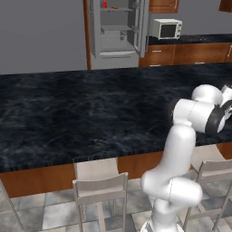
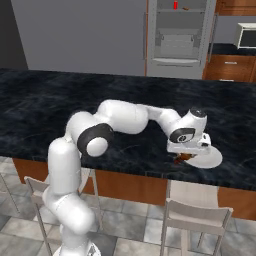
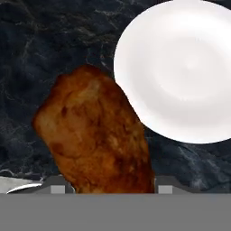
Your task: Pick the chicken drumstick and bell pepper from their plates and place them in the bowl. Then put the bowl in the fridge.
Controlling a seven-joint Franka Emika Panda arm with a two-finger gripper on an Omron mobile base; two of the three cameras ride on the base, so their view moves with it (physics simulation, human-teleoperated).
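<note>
The claw (image 3: pixel 108 187) grips the chicken drumstick (image 3: pixel 97 135) between its fingertips, beside the white plate (image 3: pixel 180 67).

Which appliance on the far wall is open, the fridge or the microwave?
The fridge: it stands wide open, its inside showing. The white microwave beside it is shut.

A long black marbled counter (image 1: pixel 81 113) runs across the room, with pale stools (image 1: pixel 100 190) tucked along its near side. On the far wall, a white microwave (image 1: pixel 166 28) sits above wooden cabinets (image 1: pixel 190 53). Grey tiles cover the floor (image 1: pixel 45 213).
</note>
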